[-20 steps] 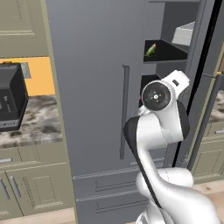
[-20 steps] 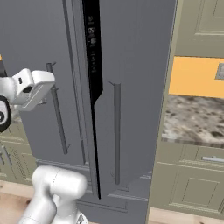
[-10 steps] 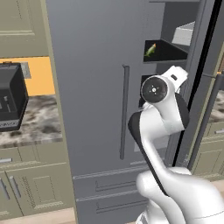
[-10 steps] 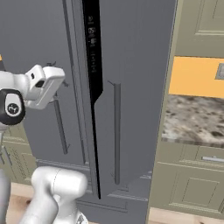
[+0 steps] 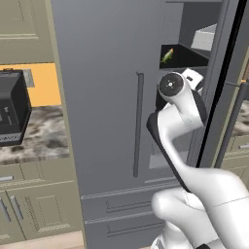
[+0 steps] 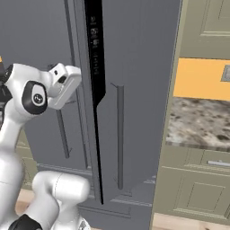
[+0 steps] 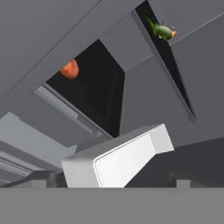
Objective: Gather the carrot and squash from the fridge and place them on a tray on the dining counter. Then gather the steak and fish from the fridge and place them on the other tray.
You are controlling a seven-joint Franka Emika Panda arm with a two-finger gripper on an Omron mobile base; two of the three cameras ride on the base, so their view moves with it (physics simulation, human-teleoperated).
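Fridge point(image 5: 107, 97) half open, right door point(image 6: 134, 90) ajar beside the arm point(image 5: 180, 121): risk of clipping its edge on the way in. Jaws spread wide, empty. Carrot point(image 7: 162, 30) on an upper shelf, partly hidden; easy to miss.

The glossy white arm point(image 5: 182, 146) is built from rounded, tube-like plastic segments with smooth bulging shells. Dark grey to black bands mark the joints, one running as a curved strip along the forearm. A round black cap point(image 5: 171, 84) with a small pale centre closes one joint; a similar dark disc point(image 6: 35, 97) sits on another. A boxy white wrist housing point(image 6: 65, 85) with bevelled edges tops the arm.
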